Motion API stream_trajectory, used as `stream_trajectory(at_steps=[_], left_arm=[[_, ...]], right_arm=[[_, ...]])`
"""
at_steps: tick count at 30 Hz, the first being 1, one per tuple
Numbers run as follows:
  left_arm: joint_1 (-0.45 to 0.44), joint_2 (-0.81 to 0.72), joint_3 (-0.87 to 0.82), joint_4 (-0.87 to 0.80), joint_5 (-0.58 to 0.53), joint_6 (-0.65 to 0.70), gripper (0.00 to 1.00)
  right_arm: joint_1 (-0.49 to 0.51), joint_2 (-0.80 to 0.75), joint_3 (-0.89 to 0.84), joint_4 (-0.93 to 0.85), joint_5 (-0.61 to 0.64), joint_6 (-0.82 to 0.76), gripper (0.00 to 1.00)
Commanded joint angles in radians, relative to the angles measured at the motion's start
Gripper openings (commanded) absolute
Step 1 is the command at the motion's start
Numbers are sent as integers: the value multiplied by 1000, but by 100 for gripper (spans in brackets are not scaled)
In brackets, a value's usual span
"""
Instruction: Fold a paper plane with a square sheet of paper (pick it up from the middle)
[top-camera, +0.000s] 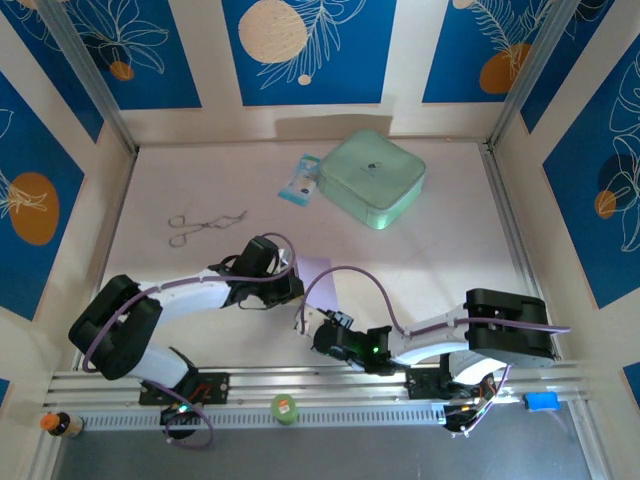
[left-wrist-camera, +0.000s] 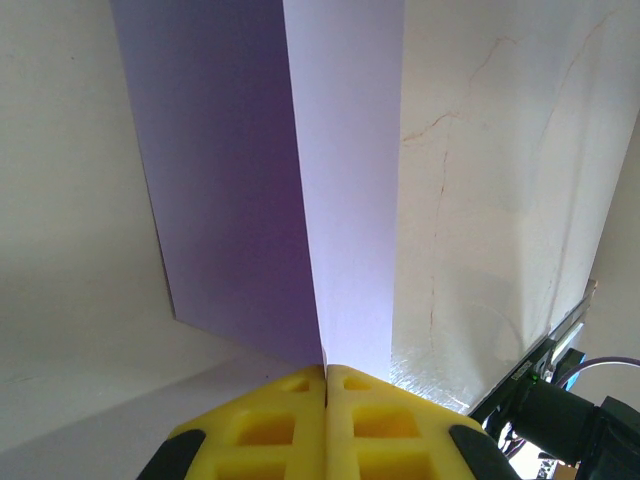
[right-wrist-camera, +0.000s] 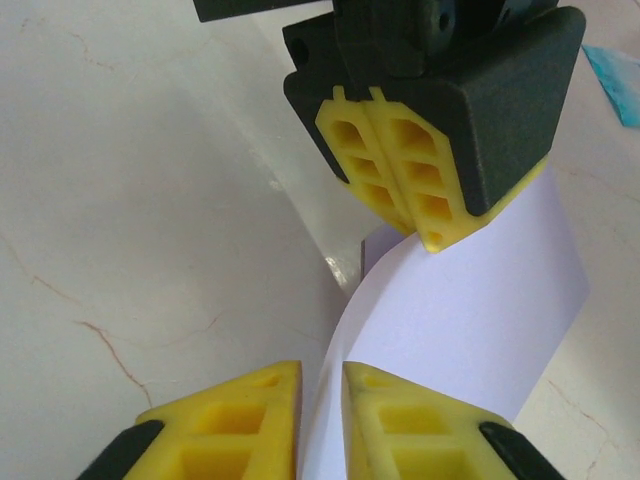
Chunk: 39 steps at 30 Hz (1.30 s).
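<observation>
In the centre of the top view, the left gripper (top-camera: 297, 289) is pinching the square sheet of paper (top-camera: 318, 275) with its fingers pressed together. At the bottom of the right wrist view, the right gripper (right-wrist-camera: 322, 385) is standing slightly spread, with the curved sheet's lower edge passing between its fingers.

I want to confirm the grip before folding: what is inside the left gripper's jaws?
The lavender paper sheet has its edge pinched between the shut jaws of the left gripper. How far it reaches in is hidden by the yellow pads.
</observation>
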Motion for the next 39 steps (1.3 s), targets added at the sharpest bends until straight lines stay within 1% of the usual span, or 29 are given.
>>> stream_trajectory(at_steps=[1,6,8,9,11,12,13,14,16,18,19,21,23,26,31,34,39], left_arm=[[8,-17,1,-26,-14,-8,0],[8,-20,2,-34,-20,-7,0],[8,-28,4,-50,-34,-2,4],[8,-32,5,-59,-40,1,7],[8,-47,18,-100,-64,16,19],[7,-56,26,-126,-80,28,22],[9,-69,36,-159,-101,40,27],[10,-83,48,-197,-128,55,34],[11,-112,74,-268,-178,82,43],[15,-140,98,-327,-217,107,49],[18,-152,111,-353,-235,120,50],[23,-170,129,-386,-255,139,51],[30,-177,144,-392,-251,156,50],[38,-172,157,-375,-228,167,47],[47,-114,199,-334,-164,190,37],[53,-58,248,-333,-131,220,31],[59,36,336,-361,-98,244,24]], right_arm=[[-5,-27,-12,11,-15,24,13],[-21,-49,-9,5,-44,54,7],[-38,-57,-7,-9,-70,78,4],[-47,-60,-7,-14,-83,94,4],[-69,-72,-8,-25,-121,132,3],[-80,-81,-8,-26,-144,148,3],[-95,-91,-10,-27,-178,166,3],[-115,-101,-9,-31,-226,187,3],[-166,-121,-2,-58,-334,249,3],[-234,-139,17,-108,-456,324,3],[-274,-146,24,-124,-532,355,3],[-347,-156,36,-149,-669,408,3],[-424,-159,45,-159,-796,461,3],[-498,-153,52,-162,-916,507,3],[-543,-129,65,-165,-1010,537,2],[-545,-104,79,-158,-1050,552,2],[-541,-61,88,-115,-1095,579,2]])
